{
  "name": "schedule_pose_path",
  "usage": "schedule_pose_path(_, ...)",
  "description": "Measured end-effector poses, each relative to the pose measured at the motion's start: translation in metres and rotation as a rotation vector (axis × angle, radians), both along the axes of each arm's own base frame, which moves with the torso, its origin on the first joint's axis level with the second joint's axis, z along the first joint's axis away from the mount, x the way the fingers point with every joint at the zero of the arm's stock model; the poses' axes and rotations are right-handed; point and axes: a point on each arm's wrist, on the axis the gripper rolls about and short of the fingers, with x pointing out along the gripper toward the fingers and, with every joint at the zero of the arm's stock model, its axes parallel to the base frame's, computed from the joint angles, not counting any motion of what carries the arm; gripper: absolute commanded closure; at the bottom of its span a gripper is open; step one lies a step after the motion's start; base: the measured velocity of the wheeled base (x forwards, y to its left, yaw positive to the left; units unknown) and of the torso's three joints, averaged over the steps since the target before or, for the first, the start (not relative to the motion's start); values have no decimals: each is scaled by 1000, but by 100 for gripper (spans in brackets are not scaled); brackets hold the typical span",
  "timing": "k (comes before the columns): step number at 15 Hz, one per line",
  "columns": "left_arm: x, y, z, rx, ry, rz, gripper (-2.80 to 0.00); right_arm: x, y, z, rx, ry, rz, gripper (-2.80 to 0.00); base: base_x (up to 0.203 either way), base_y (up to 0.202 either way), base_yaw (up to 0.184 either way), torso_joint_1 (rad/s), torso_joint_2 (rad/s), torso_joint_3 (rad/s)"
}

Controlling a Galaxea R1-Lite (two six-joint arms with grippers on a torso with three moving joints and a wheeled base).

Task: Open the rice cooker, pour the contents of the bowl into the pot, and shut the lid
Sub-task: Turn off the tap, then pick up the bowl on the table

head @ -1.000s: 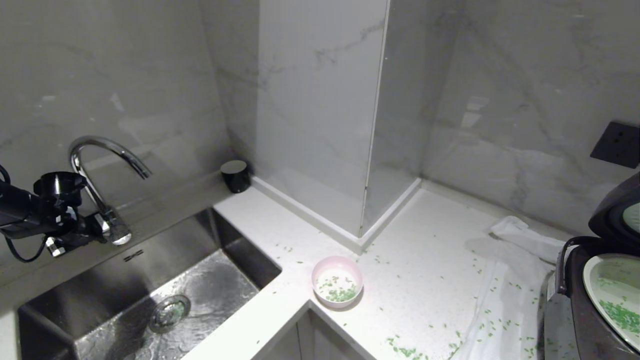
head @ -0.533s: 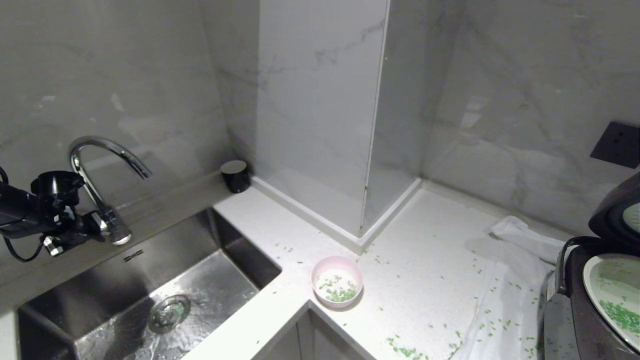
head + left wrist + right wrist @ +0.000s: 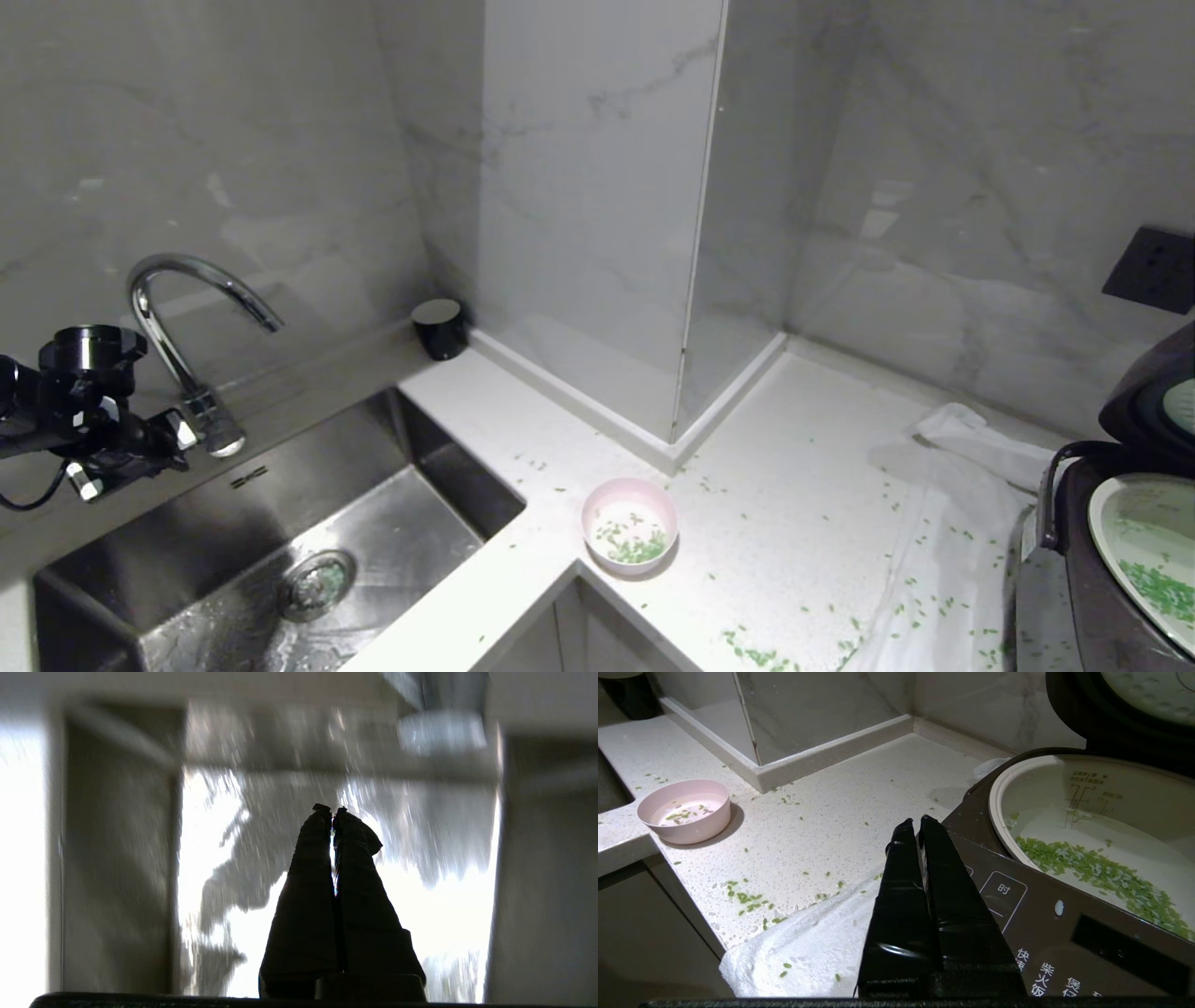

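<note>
Rice cooker (image 3: pixel 1116 569) at lower right edge of head view, lid (image 3: pixel 1153 397) raised and hinged back above it; same place as a second ago. Inner pot (image 3: pixel 1092 826) exposed, white-lined, a band of bright green grains (image 3: pixel 1099 877) lying across its floor. Front panel with white-outlined buttons and a dark display shows in right wrist view, lower right. Pale pink bowl (image 3: pixel 629 527) stands upright on the white speckled counter (image 3: pixel 803 485), low centre of head view, well apart from the cooker, a few green grains left inside; unmoved since the earlier frames. More grains scattered over the counter and over a white cloth (image 3: pixel 943 560) that lies beside and partly under the cooker. Right gripper (image 3: pixel 915 821) hangs just over the cooker's front corner, fingers pressed together, nothing between them. Left gripper (image 3: pixel 331 808) likewise closed and empty, seen in its wrist view against the blurred steel sink (image 3: pixel 280 551). In head view the left arm (image 3: pixel 84 411) sits at far left edge beside the chrome faucet (image 3: pixel 187 317); it has drawn back toward the left edge and slightly lower than a second ago. Small black cylindrical cup (image 3: pixel 440 327) stands against the marble wall, left of centre; black wall socket (image 3: pixel 1150 269) at right edge.
</note>
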Motion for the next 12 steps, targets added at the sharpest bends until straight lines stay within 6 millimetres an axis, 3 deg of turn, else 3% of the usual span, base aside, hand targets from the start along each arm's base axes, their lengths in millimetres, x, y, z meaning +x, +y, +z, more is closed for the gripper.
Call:
schedule_pose_path(7,-72,-58,34,-155,-57,-233,0,0,0,0,0,0,-1,0,0,0,0,0,0,0)
schedule_pose_path(12,-120,-110,63,-121,-183,-447,0,0,0,0,0,0,0,0,0,0,0,0,0,0)
